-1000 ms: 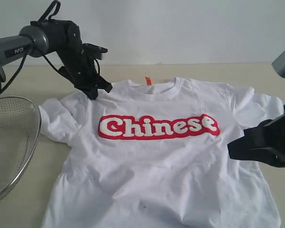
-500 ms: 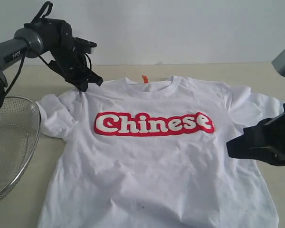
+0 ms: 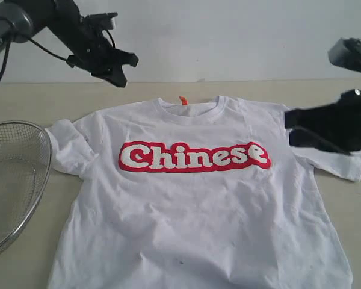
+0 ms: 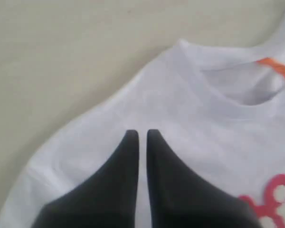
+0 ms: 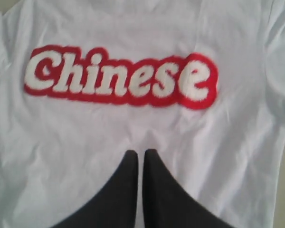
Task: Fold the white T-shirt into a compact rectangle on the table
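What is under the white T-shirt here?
The white T-shirt lies spread print-up on the table; beige tabletop shows beyond the collar and beside both sleeves. What lies directly beneath the cloth is covered, and the hem runs out of frame.

I get soft, even, fairly bright light; the white T-shirt (image 3: 198, 229) casts only faint shadows along its edges on the table (image 3: 42, 99). Both wrist views are soft, with the dark fingers (image 4: 126, 175) near the lens blurred. The right gripper (image 3: 295, 123) looks smeared in the exterior view.
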You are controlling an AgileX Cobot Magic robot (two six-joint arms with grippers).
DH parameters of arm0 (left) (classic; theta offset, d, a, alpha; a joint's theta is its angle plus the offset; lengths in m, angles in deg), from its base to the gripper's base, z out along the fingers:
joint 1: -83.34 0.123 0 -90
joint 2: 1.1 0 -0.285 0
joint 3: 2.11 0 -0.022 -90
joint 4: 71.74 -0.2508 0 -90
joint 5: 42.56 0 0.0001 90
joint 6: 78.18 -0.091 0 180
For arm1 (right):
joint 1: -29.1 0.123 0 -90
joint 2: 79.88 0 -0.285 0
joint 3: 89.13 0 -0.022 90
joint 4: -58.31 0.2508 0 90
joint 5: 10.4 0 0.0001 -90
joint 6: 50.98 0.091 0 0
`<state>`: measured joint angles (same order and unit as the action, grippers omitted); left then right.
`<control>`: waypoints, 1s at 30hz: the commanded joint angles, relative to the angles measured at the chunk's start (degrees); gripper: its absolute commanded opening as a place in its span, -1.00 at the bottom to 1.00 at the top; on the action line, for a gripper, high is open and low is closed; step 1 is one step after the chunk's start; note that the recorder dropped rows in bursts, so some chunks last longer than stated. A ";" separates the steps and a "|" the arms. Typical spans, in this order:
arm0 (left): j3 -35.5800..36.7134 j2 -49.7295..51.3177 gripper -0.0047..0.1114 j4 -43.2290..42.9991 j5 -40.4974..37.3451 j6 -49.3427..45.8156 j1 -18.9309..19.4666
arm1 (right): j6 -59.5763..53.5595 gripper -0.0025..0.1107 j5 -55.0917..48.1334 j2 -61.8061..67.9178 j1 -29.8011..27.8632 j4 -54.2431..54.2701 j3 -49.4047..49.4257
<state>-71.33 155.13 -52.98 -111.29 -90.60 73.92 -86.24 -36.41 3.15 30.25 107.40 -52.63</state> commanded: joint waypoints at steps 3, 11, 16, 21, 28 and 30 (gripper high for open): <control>2.47 -5.96 -0.84 4.70 -1.23 1.18 -0.30 | 3.11 -0.96 -5.68 23.33 -3.39 -1.96 -26.09; 15.84 -13.23 -0.84 10.57 -1.23 -1.46 -0.99 | 28.08 -0.96 -23.39 47.22 -6.76 -32.59 -56.83; 21.92 -16.66 -0.84 10.57 -1.23 -3.37 -1.23 | 27.02 -0.96 -26.18 54.83 -6.85 -32.96 -64.09; 24.07 -17.50 -0.84 10.57 -1.23 -4.91 -1.13 | 26.11 -0.96 -27.48 58.35 -6.85 -33.10 -66.40; 24.07 -17.46 -0.84 10.82 -1.23 -5.17 -1.13 | 25.58 -0.96 -26.38 61.25 -6.85 -33.93 -66.70; 24.07 -17.46 -0.84 10.82 -1.23 -5.17 -1.13 | 25.68 -0.96 -25.59 61.77 -6.85 -34.47 -66.70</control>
<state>-47.52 138.24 -42.73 -112.44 -95.21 72.92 -60.16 -63.02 64.03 23.63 74.14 -118.97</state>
